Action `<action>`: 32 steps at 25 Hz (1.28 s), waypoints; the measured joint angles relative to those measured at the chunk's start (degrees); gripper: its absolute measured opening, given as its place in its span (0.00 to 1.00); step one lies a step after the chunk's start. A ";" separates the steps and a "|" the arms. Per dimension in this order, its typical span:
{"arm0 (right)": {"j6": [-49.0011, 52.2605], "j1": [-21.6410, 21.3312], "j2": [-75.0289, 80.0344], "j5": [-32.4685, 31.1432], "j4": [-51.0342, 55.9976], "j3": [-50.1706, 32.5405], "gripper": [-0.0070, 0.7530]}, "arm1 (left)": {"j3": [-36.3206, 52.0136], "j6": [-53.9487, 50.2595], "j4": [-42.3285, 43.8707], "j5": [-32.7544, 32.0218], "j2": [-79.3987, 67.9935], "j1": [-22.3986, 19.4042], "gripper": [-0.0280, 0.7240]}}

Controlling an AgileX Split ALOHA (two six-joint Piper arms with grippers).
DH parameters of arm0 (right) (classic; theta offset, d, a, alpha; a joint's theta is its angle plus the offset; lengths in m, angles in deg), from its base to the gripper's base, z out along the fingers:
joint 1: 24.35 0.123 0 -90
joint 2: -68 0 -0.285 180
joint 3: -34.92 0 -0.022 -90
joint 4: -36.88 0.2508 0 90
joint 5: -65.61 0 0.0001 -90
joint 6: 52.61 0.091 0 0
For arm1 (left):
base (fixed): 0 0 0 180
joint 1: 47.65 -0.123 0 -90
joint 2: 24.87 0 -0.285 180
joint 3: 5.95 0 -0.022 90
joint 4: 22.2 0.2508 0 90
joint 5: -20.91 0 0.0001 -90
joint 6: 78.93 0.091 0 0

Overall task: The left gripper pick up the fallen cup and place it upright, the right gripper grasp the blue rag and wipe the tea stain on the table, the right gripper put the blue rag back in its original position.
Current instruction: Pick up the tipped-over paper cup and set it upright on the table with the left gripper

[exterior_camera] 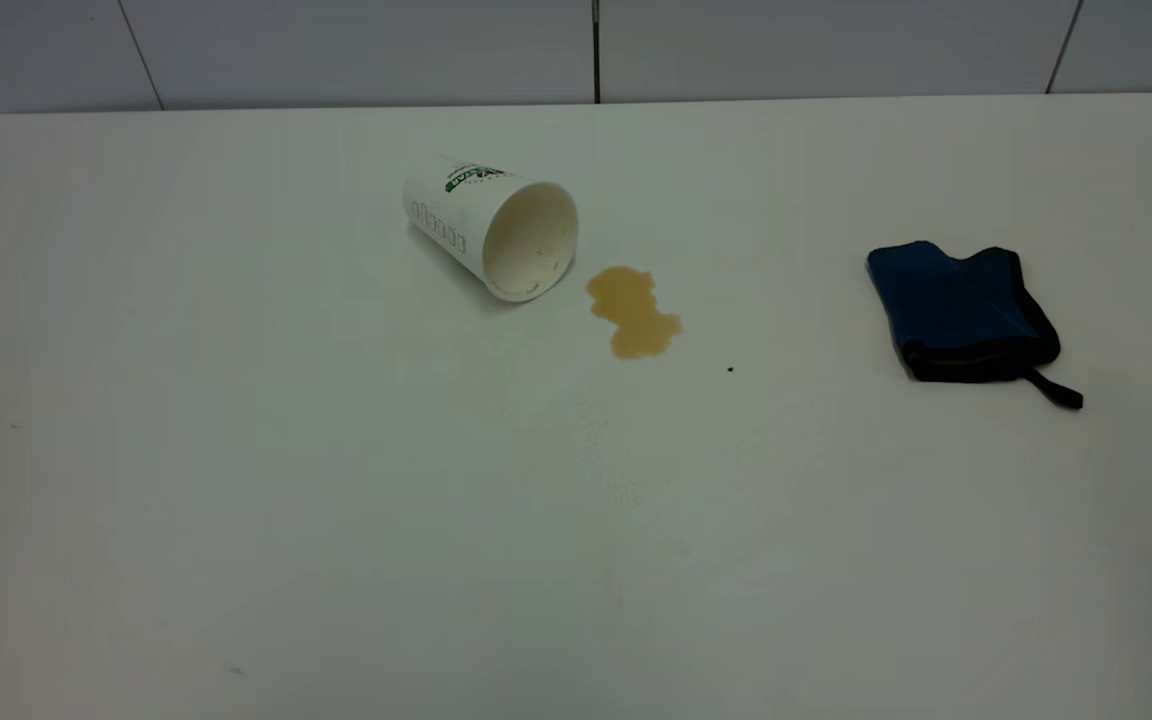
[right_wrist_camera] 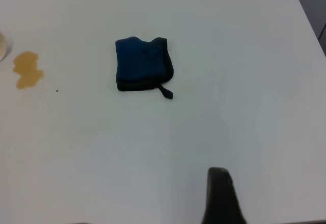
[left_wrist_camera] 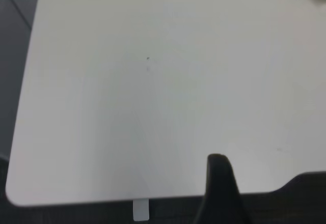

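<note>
Lying far from right end effector (right_wrist_camera: 220,196), blue rag (right_wrist_camera: 142,64)

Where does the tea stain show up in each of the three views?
Exterior view: tea stain at centre, just beside the fallen cup's mouth.
Left wrist view: not in it.
Right wrist view: tea stain at the picture's left edge.
Shared landmark: the blue rag, in the exterior and right wrist views.

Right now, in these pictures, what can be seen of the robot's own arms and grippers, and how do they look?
Very little shows. Neither arm appears in the exterior view. Each wrist view shows only one dark, near-black finger with a rounded tip: the left gripper, beside a dark body part, and the right gripper. No cables or markings are visible.
</note>
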 joint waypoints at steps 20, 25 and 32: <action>0.00 0.00 0.00 0.00 0.00 0.00 0.72 | -19.34 17.76 -7.05 33.24 -65.73 17.98 0.79; 0.00 0.00 0.00 0.00 0.00 0.00 0.72 | -27.83 7.32 -0.67 34.95 -81.07 24.42 0.79; 0.00 0.00 0.00 0.00 0.00 0.00 0.72 | -46.47 -17.49 26.23 25.72 -99.38 34.52 0.79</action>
